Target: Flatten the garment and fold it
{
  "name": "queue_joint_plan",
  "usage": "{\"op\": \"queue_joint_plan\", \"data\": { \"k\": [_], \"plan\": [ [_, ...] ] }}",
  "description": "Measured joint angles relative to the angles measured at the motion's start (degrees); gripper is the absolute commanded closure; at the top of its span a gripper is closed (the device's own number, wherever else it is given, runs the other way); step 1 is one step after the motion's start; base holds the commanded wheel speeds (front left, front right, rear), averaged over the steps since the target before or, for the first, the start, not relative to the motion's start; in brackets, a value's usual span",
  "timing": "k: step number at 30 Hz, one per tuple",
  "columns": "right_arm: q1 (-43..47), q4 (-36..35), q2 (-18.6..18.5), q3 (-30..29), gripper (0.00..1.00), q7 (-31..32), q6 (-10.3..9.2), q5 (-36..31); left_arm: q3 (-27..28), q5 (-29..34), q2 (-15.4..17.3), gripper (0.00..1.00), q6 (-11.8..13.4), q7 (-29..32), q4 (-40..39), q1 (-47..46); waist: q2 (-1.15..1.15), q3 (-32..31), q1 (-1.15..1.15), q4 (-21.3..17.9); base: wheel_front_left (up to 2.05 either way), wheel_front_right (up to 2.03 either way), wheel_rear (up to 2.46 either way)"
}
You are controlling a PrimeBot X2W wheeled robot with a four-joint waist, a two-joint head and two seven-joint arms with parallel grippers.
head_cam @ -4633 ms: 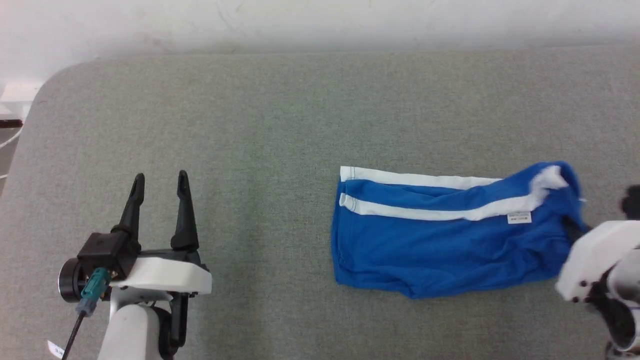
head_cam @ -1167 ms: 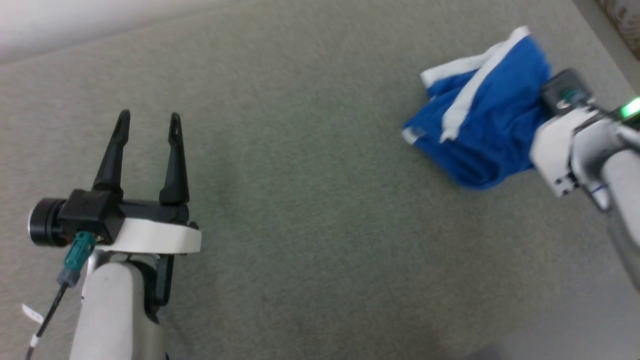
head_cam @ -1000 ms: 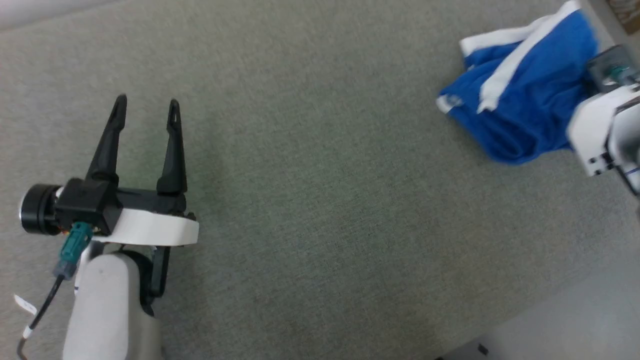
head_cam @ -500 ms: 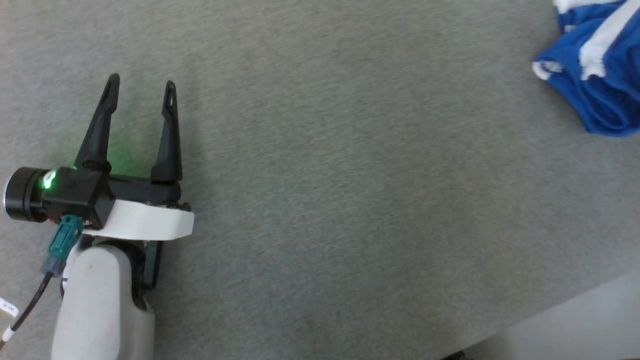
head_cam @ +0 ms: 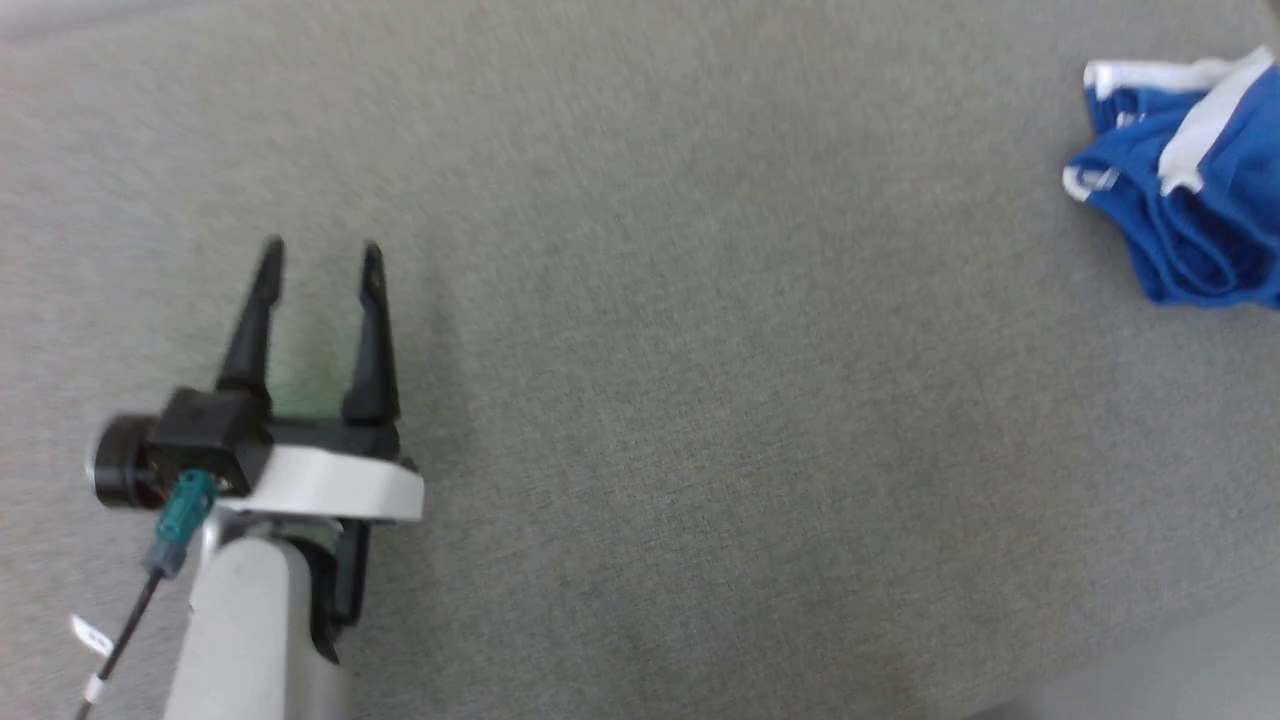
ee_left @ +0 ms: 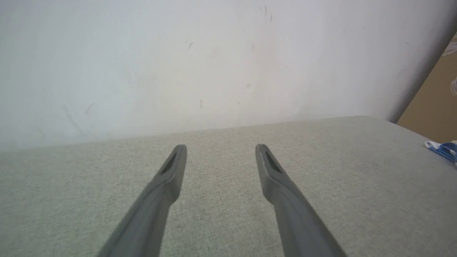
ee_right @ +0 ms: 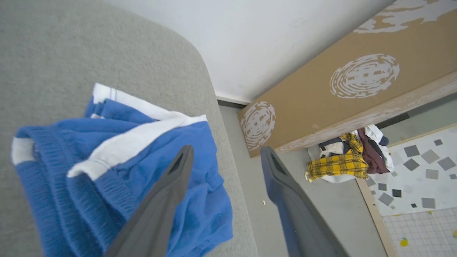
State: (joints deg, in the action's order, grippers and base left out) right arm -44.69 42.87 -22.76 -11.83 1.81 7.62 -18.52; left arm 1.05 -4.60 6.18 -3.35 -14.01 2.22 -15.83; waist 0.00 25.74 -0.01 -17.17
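The garment (head_cam: 1180,170), bright blue shorts with white trim bands, lies bunched in a heap at the far right of the grey table (head_cam: 700,400). In the right wrist view the garment (ee_right: 107,160) sits at the table's rounded corner, its lower folds reaching the edge. My right gripper (ee_right: 227,150) hovers above it, open, one finger over the blue fabric and the other over the floor beyond. My left gripper (head_cam: 320,250) rests open at the lower left, far from the shorts, with nothing between its fingers (ee_left: 167,178). A sliver of the garment (ee_left: 442,148) shows at the right.
Past the table's right edge lies the floor with a pile of mixed clothes (ee_right: 346,159) against a brown board with white patterns (ee_right: 357,82). A white wall (ee_left: 214,60) runs behind the table. Bare grey fabric spans the table between my left gripper and the shorts.
The head camera has swung about. The shorts, spread flat at first, were dragged to the right table edge by my right gripper and are now bunched. My left arm moved and sank a little.
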Motion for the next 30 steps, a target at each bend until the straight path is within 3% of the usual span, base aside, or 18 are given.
{"op": "queue_joint_plan", "data": {
  "k": [5,11,17,30],
  "plan": [
    [5.97,-8.15,2.89,0.32,0.0,-3.05,-0.02,6.91,0.21,-1.92,-1.11,0.0,0.74,-0.6,2.59,2.9,0.0,-5.28,-0.01,1.51,0.0,0.0,0.0],
    [16.78,-24.4,7.02,2.57,0.0,-4.19,-0.02,16.97,0.47,-3.5,-2.26,0.0,1.97,-0.71,3.19,5.71,0.0,-10.74,-0.02,4.91,0.0,0.0,0.0],
    [26.81,-38.25,11.71,5.37,0.0,-3.0,0.0,21.43,0.31,-5.55,-2.83,0.0,2.48,-0.7,3.05,7.83,0.0,-14.69,-0.01,9.73,0.0,0.0,0.0],
    [40.34,-44.97,18.0,8.35,0.0,-3.6,-0.02,24.05,-0.86,-6.56,-3.19,0.0,1.91,-0.71,4.79,11.67,0.0,-22.1,0.0,18.11,0.0,0.0,0.0]
  ]
}}
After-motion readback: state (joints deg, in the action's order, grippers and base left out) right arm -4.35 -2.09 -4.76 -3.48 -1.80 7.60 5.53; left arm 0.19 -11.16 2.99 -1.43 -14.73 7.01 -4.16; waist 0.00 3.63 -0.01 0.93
